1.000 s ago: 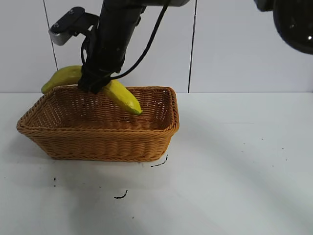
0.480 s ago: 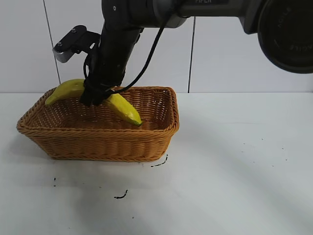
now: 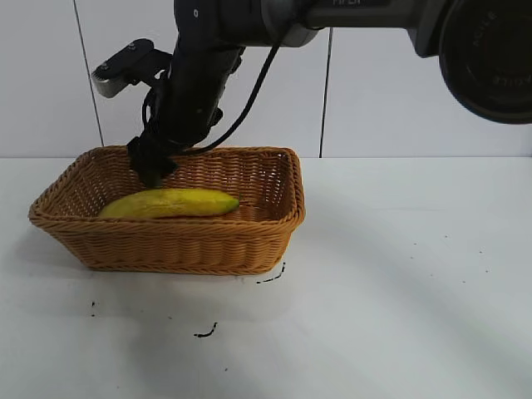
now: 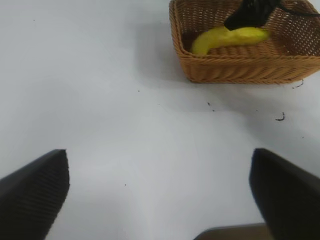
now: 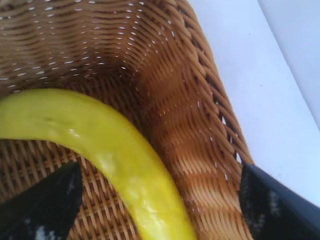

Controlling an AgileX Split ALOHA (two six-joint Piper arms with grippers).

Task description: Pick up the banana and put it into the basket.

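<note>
The yellow banana (image 3: 169, 203) lies flat on the floor of the tan wicker basket (image 3: 274, 223), lengthwise along it. Just above its left half hangs my right gripper (image 3: 152, 166), open and apart from the fruit. In the right wrist view the banana (image 5: 115, 155) curves below the spread fingers (image 5: 42, 202), with basket wall (image 5: 200, 145) behind. My left gripper (image 4: 159, 192) is open over bare table, far from the basket (image 4: 235, 65), in which the banana (image 4: 227, 39) shows.
The white table (image 3: 399, 283) stretches to the right and front of the basket, with small dark marks (image 3: 206, 332) near its front. A white panelled wall (image 3: 391, 91) stands close behind.
My right gripper has opened and let the banana go. The banana dropped from a tilted hold at rim height to lie flat inside the basket.
</note>
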